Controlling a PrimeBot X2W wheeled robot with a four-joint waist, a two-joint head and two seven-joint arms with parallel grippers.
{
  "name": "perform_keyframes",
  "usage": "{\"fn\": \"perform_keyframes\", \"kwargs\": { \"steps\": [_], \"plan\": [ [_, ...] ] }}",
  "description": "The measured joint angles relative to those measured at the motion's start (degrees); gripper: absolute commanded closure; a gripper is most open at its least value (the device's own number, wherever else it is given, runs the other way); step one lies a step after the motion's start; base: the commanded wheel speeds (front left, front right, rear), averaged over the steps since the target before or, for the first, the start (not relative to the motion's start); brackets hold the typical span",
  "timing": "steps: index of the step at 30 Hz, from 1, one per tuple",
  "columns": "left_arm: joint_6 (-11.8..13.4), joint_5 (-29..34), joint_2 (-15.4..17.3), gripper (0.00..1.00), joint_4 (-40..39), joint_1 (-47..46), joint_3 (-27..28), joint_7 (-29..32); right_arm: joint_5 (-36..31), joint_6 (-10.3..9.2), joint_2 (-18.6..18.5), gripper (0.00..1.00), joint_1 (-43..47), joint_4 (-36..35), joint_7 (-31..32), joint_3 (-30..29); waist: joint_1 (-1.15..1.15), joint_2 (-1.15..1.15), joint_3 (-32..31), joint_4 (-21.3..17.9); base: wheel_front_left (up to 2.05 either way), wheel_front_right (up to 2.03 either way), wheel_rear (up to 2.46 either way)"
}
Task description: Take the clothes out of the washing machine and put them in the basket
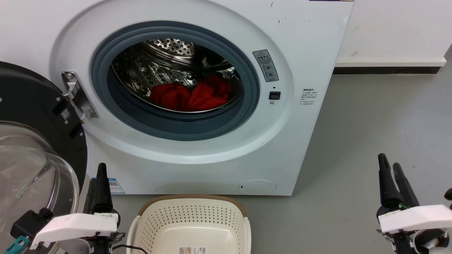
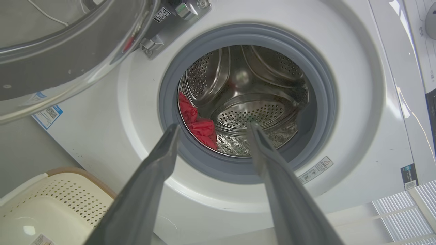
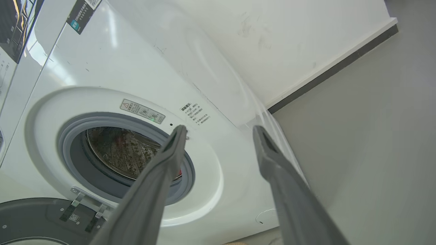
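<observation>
Left gripper (image 2: 213, 126), two long dark fingers spread wide and holding nothing, sits low on the robot's left, near the left side of a cream-white perforated plastic basket with a brown woven-look rim (image 1: 192, 198). Right gripper (image 3: 219, 129), fingers likewise parted and empty, hangs well off to the right over bare grey floor (image 1: 370, 123), past the machine's right edge.

That basket stands on the floor just in front of a large white front-loading washing machine (image 1: 310, 53), and no clothes lie in the part that shows. A black-rimmed clear glass door (image 1: 31, 106) is swung open to the left, close beside the left arm.

Past the round grey rubber gasket (image 1: 106, 91), inside the shiny perforated steel drum (image 1: 169, 47), bright red soft fabric clothes (image 1: 190, 95) lie in a low heap on the drum's bottom. The heap is wider than it is tall and runs side to side. It lies ahead of and above both grippers.

From the left wrist camera the porthole is seen almost straight on. From the right wrist camera it is seen at a slant. On that evidence the left arm looks nearer and better lined up for the reach.
</observation>
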Motion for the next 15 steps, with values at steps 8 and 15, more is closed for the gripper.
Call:
{"fn": "perform_keyframes", "kwargs": {
  "steps": [8,15],
  "plan": [
    [-1.9,3.1,0.0,0.00,-1.6,1.3,-0.5,-1.5,-10.8,0.00,0.0,0.00,0.0,-3.0,-1.5,1.4,0.00,0.00,0.0,0.1,0.00,0.00,0.00],
    [-3.5,9.2,0.0,0.00,-2.6,2.1,0.2,-2.7,-17.9,0.00,0.0,0.00,0.2,-5.5,-2.8,1.5,0.00,0.00,0.1,0.2,0.00,0.00,0.00]
  ]
}}
